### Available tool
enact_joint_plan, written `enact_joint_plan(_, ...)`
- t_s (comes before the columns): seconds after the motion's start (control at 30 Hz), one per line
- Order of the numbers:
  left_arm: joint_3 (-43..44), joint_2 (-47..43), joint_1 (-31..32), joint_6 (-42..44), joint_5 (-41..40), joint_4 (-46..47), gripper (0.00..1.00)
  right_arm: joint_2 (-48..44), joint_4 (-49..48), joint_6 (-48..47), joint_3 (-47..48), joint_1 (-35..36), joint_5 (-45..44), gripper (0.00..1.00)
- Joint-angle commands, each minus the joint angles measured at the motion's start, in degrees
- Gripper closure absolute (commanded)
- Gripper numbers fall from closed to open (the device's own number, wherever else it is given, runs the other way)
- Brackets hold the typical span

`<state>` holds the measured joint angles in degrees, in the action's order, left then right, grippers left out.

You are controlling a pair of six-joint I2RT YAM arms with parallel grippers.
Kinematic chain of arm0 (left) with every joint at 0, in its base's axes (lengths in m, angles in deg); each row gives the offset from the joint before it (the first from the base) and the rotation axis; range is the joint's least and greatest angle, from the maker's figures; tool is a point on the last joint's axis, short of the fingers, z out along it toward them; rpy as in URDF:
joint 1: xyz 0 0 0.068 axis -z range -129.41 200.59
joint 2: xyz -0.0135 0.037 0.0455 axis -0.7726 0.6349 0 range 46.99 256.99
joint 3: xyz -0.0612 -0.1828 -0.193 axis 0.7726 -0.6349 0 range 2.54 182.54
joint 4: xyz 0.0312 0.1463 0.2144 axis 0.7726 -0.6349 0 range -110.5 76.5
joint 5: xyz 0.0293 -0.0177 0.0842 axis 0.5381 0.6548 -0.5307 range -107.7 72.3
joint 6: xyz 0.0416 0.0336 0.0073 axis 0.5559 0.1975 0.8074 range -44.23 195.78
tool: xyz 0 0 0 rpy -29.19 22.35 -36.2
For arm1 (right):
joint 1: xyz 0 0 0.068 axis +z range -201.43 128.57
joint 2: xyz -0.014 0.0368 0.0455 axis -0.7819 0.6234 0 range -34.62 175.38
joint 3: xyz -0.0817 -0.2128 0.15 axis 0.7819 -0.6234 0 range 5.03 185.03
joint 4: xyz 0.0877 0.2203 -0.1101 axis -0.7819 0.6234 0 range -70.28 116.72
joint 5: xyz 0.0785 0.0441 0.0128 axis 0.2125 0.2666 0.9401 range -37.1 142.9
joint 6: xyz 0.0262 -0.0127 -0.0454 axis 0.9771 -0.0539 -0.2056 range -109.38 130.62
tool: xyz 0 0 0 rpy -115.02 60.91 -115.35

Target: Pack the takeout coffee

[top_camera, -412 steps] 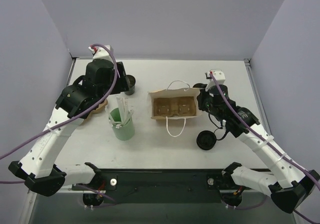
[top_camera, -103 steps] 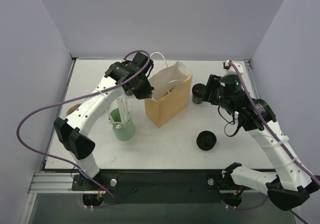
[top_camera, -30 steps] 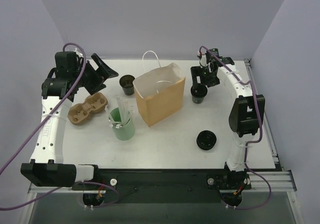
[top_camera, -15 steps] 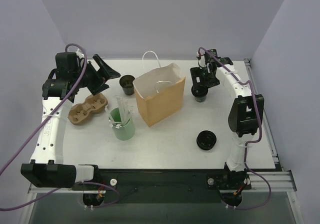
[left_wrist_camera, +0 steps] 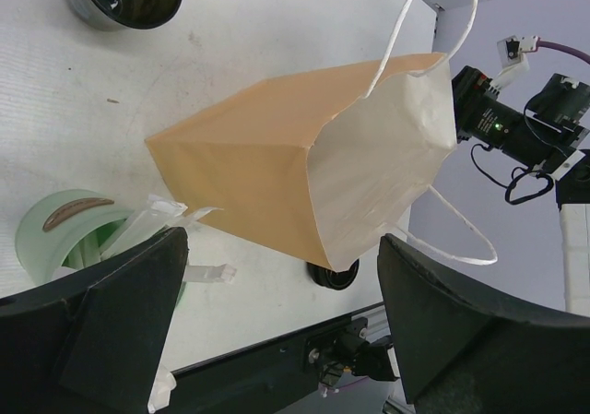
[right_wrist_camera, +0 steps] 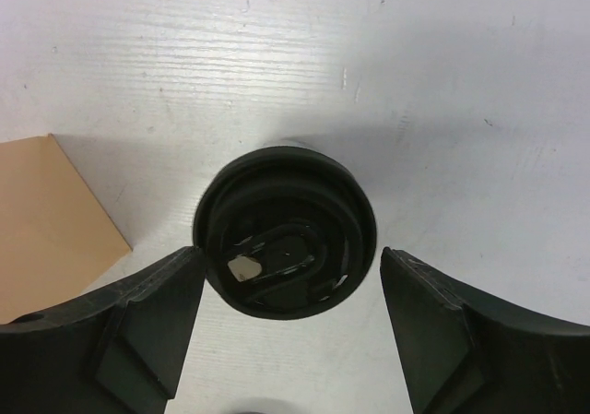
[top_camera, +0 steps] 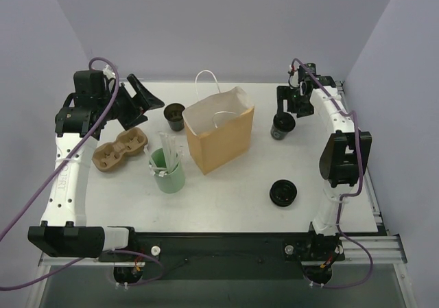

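The takeout coffee (top_camera: 281, 127) is a small black cup with a black lid, standing on the table to the right of the brown paper bag (top_camera: 219, 136). My right gripper (top_camera: 283, 114) hangs over it from behind. In the right wrist view the cup (right_wrist_camera: 286, 243) sits between the two fingers of my right gripper (right_wrist_camera: 290, 259), which is open; the left finger (right_wrist_camera: 157, 322) is close to the cup's side and a gap shows at the right finger. My left gripper (top_camera: 149, 110) is open with nothing in it, at the back left. The left wrist view shows the bag (left_wrist_camera: 295, 174) standing with its mouth open.
A black cup with a brown inside (top_camera: 174, 116) stands left of the bag. A green cup (top_camera: 168, 172) holding white sticks and a brown cup carrier (top_camera: 121, 149) are at the left. A flat black lid (top_camera: 283, 193) lies front right.
My right gripper has shifted a little to the right around the black cup, its jaws now open, and the cup seems to have moved right with it. The left arm has hardly moved.
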<state>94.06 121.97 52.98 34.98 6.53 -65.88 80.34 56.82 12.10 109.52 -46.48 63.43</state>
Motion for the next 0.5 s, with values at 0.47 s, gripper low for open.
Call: enact_joint_plan(0.47,-0.2,-0.3,-0.3,0.1,1.2,0.7,0.07,-2.3,1.7,-2.4,3.2,0.9,2.0,0.17)
